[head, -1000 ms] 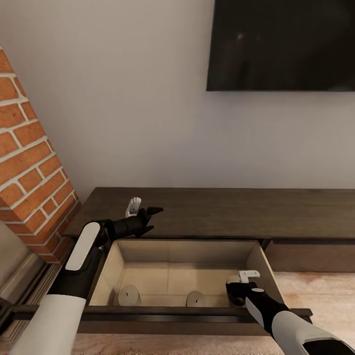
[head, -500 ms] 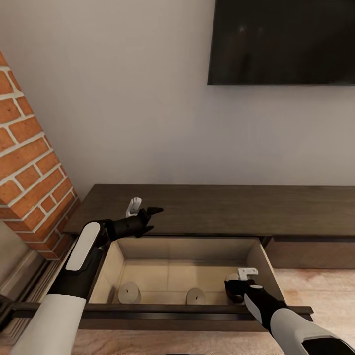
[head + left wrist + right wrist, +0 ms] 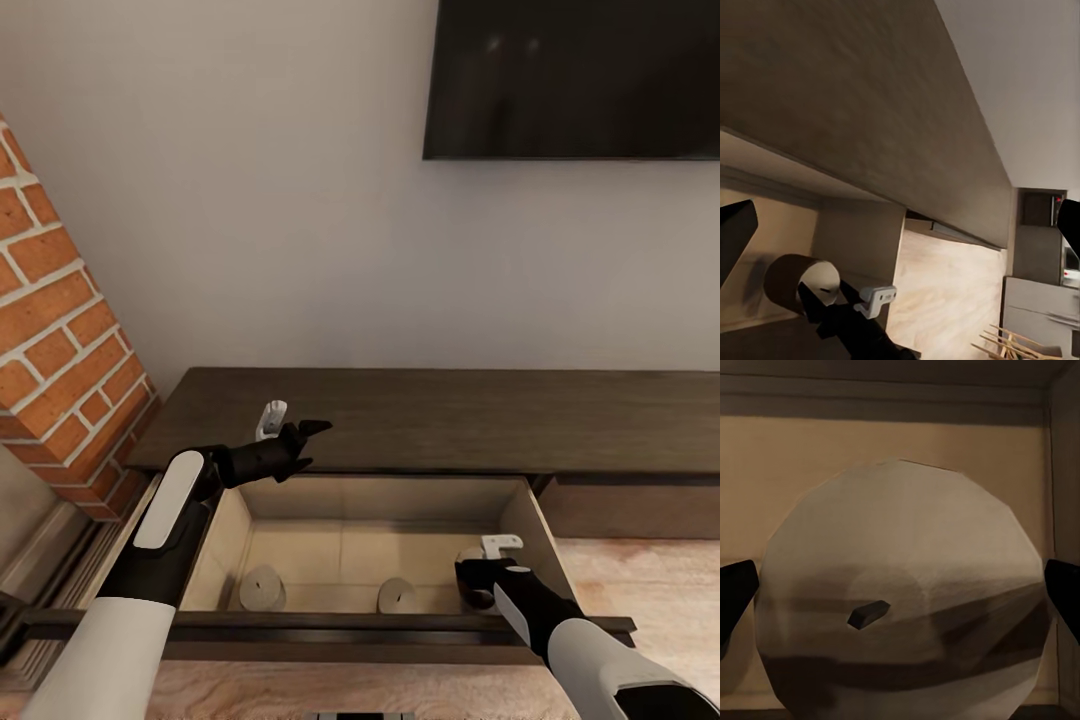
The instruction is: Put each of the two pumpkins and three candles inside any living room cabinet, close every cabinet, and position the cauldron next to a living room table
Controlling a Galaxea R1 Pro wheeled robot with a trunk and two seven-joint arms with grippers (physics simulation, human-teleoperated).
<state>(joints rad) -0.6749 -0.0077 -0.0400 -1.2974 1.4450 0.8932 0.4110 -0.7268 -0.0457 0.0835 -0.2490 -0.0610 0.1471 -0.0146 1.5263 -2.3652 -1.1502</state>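
The long dark brown cabinet (image 3: 450, 415) has one drawer (image 3: 375, 500) pulled out, showing its pale wood inside. Two candles (image 3: 263, 588) (image 3: 397, 596) stand on the drawer floor near its front. My right gripper (image 3: 477, 583) reaches down into the drawer's right end. In the right wrist view the gripper (image 3: 900, 598) is open, its fingertips (image 3: 735, 598) spread to either side of a third candle (image 3: 907, 525), seen from above with its wick. That candle (image 3: 795, 279) also appears beside my right arm. My left gripper (image 3: 311, 444) hovers open and empty above the drawer's back left corner.
A red brick column (image 3: 50, 340) rises close on the left. A dark TV (image 3: 575, 80) hangs on the wall above the cabinet. To the right of the open drawer is a closed drawer front (image 3: 630, 512), with pale wood floor (image 3: 650, 590) below it.
The whole picture has slid slightly upward, so the camera has tilted down. Both arms keep their places relative to the drawer.
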